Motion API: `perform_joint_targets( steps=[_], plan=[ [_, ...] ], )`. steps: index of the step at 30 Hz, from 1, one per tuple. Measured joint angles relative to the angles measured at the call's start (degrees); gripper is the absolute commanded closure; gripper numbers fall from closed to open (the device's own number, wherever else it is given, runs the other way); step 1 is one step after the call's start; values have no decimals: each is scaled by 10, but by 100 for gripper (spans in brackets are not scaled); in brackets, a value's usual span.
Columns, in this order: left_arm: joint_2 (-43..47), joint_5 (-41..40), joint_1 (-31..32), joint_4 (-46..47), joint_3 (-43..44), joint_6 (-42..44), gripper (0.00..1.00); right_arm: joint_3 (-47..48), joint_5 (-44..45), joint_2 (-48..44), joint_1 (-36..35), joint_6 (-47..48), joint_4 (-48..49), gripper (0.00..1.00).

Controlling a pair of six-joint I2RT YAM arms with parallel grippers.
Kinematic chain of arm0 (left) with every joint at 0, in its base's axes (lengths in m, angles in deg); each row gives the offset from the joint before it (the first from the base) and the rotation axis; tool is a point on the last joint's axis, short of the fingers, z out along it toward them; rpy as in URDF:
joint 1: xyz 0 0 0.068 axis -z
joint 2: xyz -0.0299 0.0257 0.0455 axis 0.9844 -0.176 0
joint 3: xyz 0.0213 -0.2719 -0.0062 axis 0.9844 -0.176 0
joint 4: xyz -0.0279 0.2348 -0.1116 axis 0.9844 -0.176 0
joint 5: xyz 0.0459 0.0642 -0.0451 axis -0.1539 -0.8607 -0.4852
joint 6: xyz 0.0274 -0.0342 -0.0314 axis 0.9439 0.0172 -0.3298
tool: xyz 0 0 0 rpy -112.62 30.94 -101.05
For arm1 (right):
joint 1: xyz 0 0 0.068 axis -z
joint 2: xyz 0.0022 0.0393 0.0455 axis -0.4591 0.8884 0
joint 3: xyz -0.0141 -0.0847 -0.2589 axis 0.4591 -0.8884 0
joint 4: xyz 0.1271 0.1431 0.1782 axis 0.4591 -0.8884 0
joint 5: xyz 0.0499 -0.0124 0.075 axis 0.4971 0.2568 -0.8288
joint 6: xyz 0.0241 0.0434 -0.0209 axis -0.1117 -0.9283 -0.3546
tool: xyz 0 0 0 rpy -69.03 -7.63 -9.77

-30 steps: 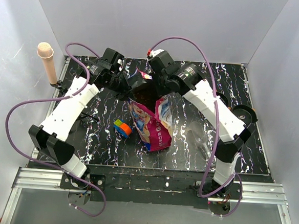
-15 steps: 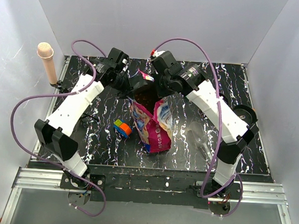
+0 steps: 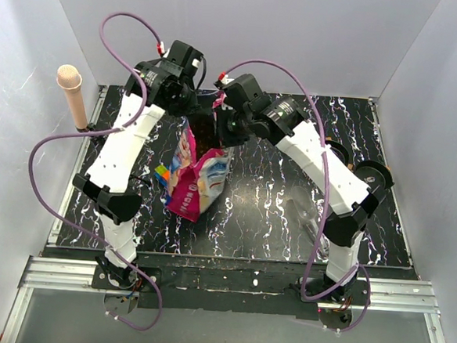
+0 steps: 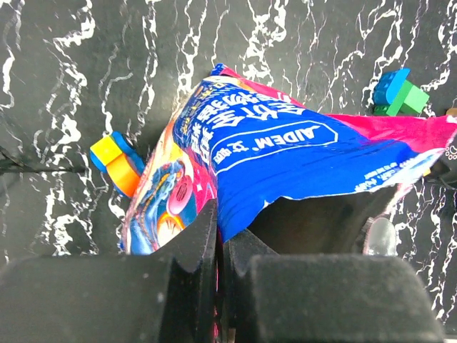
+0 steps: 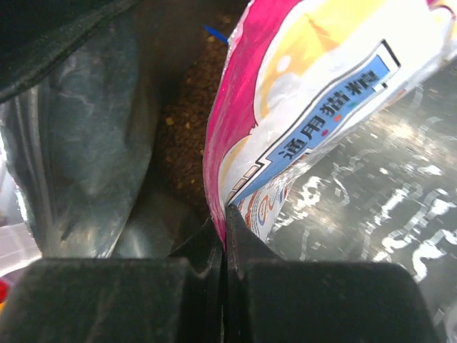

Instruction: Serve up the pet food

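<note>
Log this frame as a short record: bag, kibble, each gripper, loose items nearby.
bag: pet food bag, magenta-pink, mouth held open
kibble: brown pellets inside the bag
left gripper: shut on one rim of the bag
right gripper: shut on the opposite rim
nearby: toy block beside the bag; blue-green block on the table

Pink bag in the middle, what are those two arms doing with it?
Each arm has its pincer shut on the rim of the pet food bag, the left pincer on one side, the right pincer on the other, holding its mouth open. Brown kibble shows inside. Colourful toy blocks lie on the table beside it.
</note>
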Motion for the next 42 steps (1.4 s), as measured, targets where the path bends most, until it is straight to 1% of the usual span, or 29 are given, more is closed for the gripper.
perform_joint_targets(
  steps=[3, 5, 6, 8, 10, 14, 16, 18, 21, 22, 24, 25, 26, 28, 30, 31, 34, 35, 39, 42],
  plan=[
    [6, -9, -5, -8, 28, 23, 100, -6, -42, 6, 0, -16, 50, 99],
    [17, -12, -11, -8, 26, 30, 100, -28, -64, 2, 4, -26, 84, 99],
    [25, -13, -12, -7, 16, 35, 100, -56, -76, -8, 8, -30, 108, 99],
    [48, -6, -13, -4, -23, 41, 100, -134, -95, -41, 23, -38, 146, 99],
    [75, 20, -13, 0, -84, 44, 100, -219, -100, -81, 43, -42, 177, 99],
    [127, 94, -5, 93, -220, 24, 100, -385, -132, -165, 108, -54, 231, 99],
    [143, 118, 11, 136, -257, 14, 100, -431, -142, -191, 129, -56, 242, 99],
    [145, 144, 25, 169, -272, 9, 100, -461, -147, -205, 142, -57, 243, 99],
    [142, 175, 31, 194, -282, 7, 100, -472, -143, -209, 150, -57, 234, 99],
    [140, 186, 31, 196, -282, 7, 100, -472, -141, -210, 150, -57, 232, 96],
    [135, 207, 28, 202, -282, 5, 100, -472, -133, -211, 150, -56, 225, 84],
    [132, 218, 27, 203, -282, 4, 100, -470, -127, -212, 150, -55, 219, 73],
    [127, 229, 27, 203, -281, 3, 100, -465, -121, -212, 150, -53, 207, 66],
    [118, 249, 28, 206, -278, 1, 100, -449, -109, -212, 150, -43, 177, 53],
    [110, 266, 28, 207, -275, -1, 100, -429, -103, -212, 150, -26, 154, 46],
    [106, 273, 28, 206, -272, -1, 100, -420, -102, -212, 150, -16, 149, 45],
    [95, 284, 28, 198, -259, 2, 100, -401, -109, -210, 150, 12, 148, 44],
    [92, 288, 27, 194, -255, 4, 100, -394, -111, -207, 150, 19, 148, 45],
    [79, 297, 27, 175, -234, 8, 100, -348, -99, -167, 149, 24, 137, 54],
    [65, 294, 27, 145, -203, 16, 100, -330, -38, -141, 147, 18, 126, 65]
  ],
)
